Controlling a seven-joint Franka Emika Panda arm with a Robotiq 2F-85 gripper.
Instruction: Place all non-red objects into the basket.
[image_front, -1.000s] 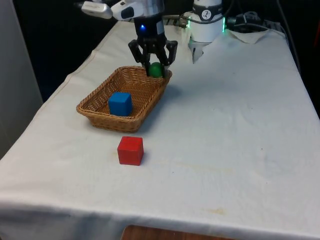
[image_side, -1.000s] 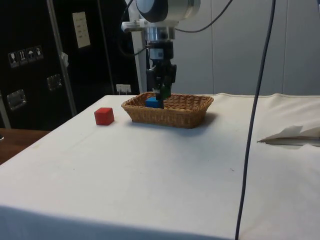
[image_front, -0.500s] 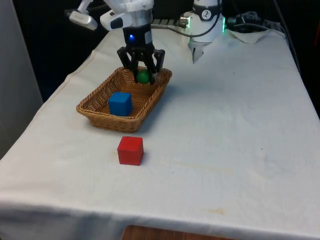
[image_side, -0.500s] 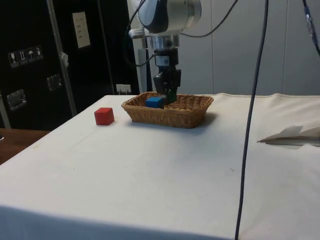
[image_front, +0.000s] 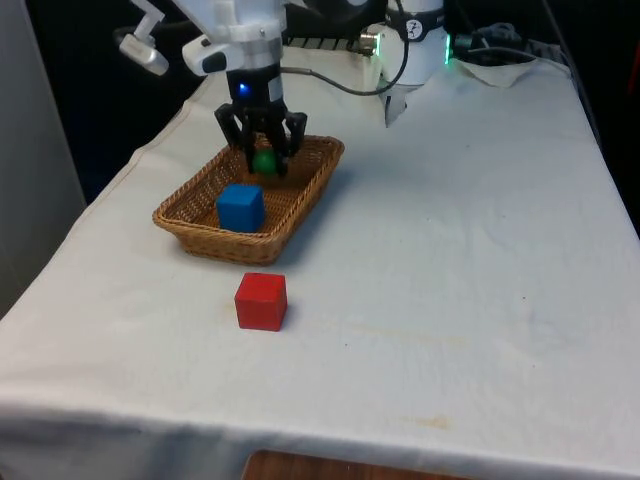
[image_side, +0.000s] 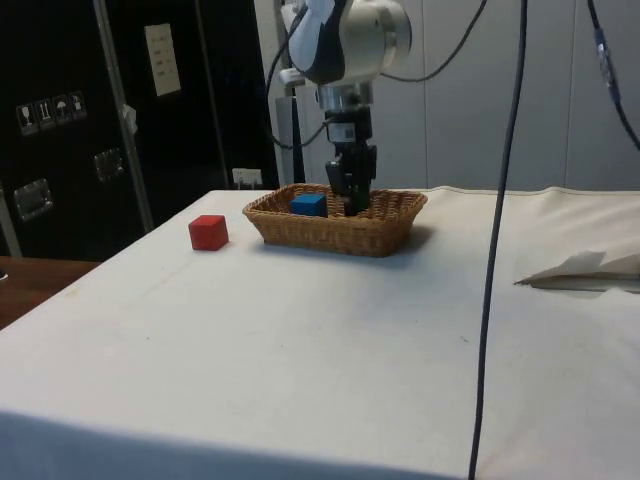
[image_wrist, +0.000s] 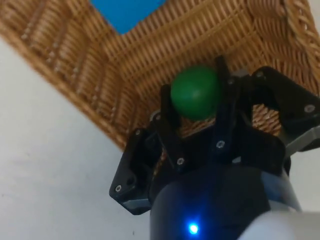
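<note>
1. The gripper (image_front: 262, 160) hung inside the far end of the basket (image_front: 190, 216), its fingers pinching a green ball (image_front: 263, 160).
2. In the wrist view, the ball (image_wrist: 195, 93) sat clamped between the two fingers (image_wrist: 166, 107) above the wicker floor, near the basket's wall (image_wrist: 75, 70).
3. A blue cube (image_front: 240, 207) lay on the basket floor, nearer its front end, just apart from the gripper.
4. A red cube (image_front: 261, 301) stood on the table (image_front: 450, 280) outside the basket, near its front rim, toward the table's front edge.
5. From the side, the gripper (image_side: 352, 200) dipped below the basket's rim (image_side: 335, 222); the blue cube (image_side: 308, 204) sat beside it.
</note>
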